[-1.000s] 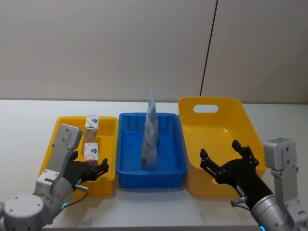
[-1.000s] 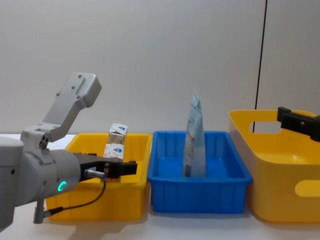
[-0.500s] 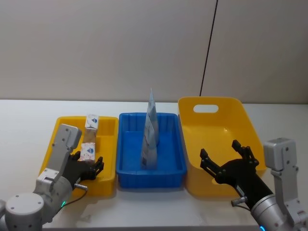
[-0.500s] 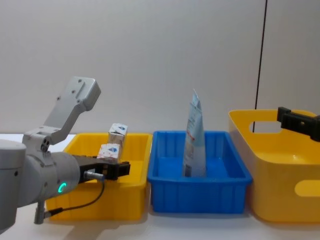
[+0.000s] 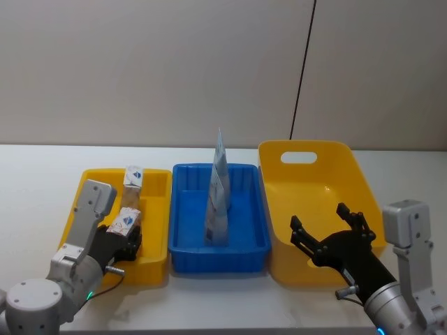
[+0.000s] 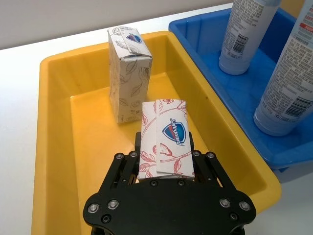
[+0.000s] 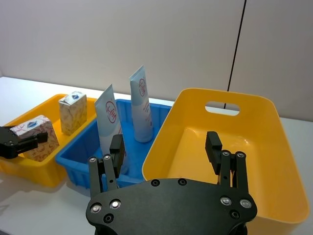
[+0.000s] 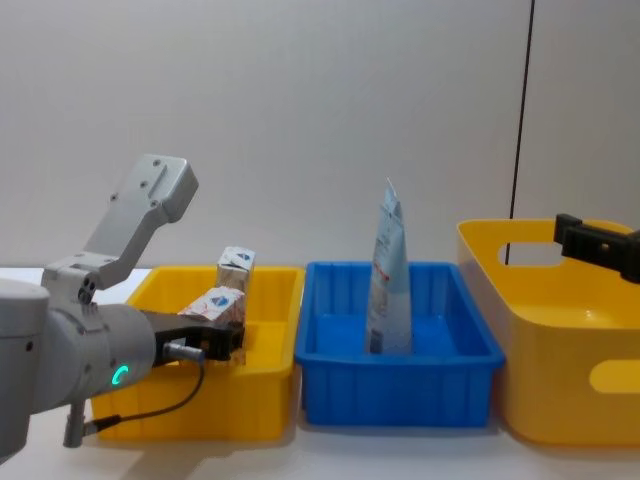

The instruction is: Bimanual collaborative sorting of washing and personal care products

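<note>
My left gripper (image 6: 164,155) is shut on the white box with red floral print and a blue logo (image 6: 164,138). It holds the box tilted over the near part of the small yellow bin (image 5: 89,179); the same box (image 5: 124,222) and left gripper (image 5: 124,239) appear from the head. A cream carton (image 5: 133,176) stands upright at that bin's far end. Two pale-blue squeeze tubes (image 7: 108,122) (image 7: 141,105) stand in the blue bin (image 5: 216,260). My right gripper (image 5: 334,234) hangs open over the large yellow bin's (image 5: 307,167) near rim, holding nothing.
The three bins sit side by side on the white table (image 5: 35,174), near its front edge. A wall rises close behind them, with a dark vertical cable (image 5: 302,70) running down it. Bare table lies to the left of the small yellow bin.
My left gripper has closed over the small yellow bin, and the floral box now sits tilted in its fingers. The right arm has not moved.
</note>
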Tool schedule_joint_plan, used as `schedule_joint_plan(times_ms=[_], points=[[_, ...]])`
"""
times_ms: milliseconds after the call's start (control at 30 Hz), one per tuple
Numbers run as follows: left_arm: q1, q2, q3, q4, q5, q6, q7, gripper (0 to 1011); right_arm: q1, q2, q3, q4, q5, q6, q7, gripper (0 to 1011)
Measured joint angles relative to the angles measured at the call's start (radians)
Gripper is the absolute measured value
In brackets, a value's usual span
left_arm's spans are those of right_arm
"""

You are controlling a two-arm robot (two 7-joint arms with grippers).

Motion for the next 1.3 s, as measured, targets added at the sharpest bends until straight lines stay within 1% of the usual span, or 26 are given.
schedule_joint_plan(times_ms=[267, 433, 533, 600, 633, 700, 733, 767, 800, 833, 867, 1000, 1133, 1167, 1267, 1300], points=[[0.005, 0.012, -0.002, -0.027, 0.011, 0.014, -0.009, 386, 0.0, 0.0, 0.0, 0.0, 0.0, 0.0, 0.0, 1003], [0.009, 0.028, -0.003, -0.059, 0.021, 0.021, -0.016, 386, 0.0, 0.0, 0.0, 0.0, 0.0, 0.0, 0.0, 1003], [0.012, 0.045, -0.003, -0.089, 0.031, 0.03, -0.025, 386, 0.0, 0.0, 0.0, 0.0, 0.0, 0.0, 0.0, 1003], [0.014, 0.06, -0.001, -0.115, 0.038, 0.037, -0.033, 386, 0.0, 0.0, 0.0, 0.0, 0.0, 0.0, 0.0, 1003], [0.016, 0.073, 0.0, -0.136, 0.044, 0.043, -0.041, 386, 0.0, 0.0, 0.0, 0.0, 0.0, 0.0, 0.0, 1003], [0.018, 0.084, 0.001, -0.152, 0.048, 0.049, -0.05, 386, 0.0, 0.0, 0.0, 0.0, 0.0, 0.0, 0.0, 1003], [0.02, 0.1, 0.001, -0.176, 0.052, 0.053, -0.061, 386, 0.0, 0.0, 0.0, 0.0, 0.0, 0.0, 0.0, 1003], [0.02, 0.1, 0.001, -0.176, 0.052, 0.053, -0.061, 386, 0.0, 0.0, 0.0, 0.0, 0.0, 0.0, 0.0, 1003], [0.022, 0.114, 0.002, -0.195, 0.056, 0.055, -0.073, 386, 0.0, 0.0, 0.0, 0.0, 0.0, 0.0, 0.0, 1003], [0.023, 0.118, 0.002, -0.201, 0.057, 0.055, -0.078, 386, 0.0, 0.0, 0.0, 0.0, 0.0, 0.0, 0.0, 1003], [0.026, 0.136, 0.002, -0.224, 0.059, 0.055, -0.092, 386, 0.0, 0.0, 0.0, 0.0, 0.0, 0.0, 0.0, 1003], [0.035, 0.174, -0.002, -0.273, 0.06, 0.05, -0.135, 386, 0.0, 0.0, 0.0, 0.0, 0.0, 0.0, 0.0, 1003], [0.044, 0.213, -0.01, -0.319, 0.054, 0.037, -0.181, 386, 0.0, 0.0, 0.0, 0.0, 0.0, 0.0, 0.0, 1003], [0.048, 0.23, -0.015, -0.337, 0.048, 0.031, -0.199, 386, 0.0, 0.0, 0.0, 0.0, 0.0, 0.0, 0.0, 1003], [0.053, 0.253, -0.02, -0.357, 0.037, 0.021, -0.23, 386, 0.0, 0.0, 0.0, 0.0, 0.0, 0.0, 0.0, 1003], [0.056, 0.265, -0.024, -0.373, 0.029, 0.013, -0.248, 386, 0.0, 0.0, 0.0, 0.0, 0.0, 0.0, 0.0, 1003]])
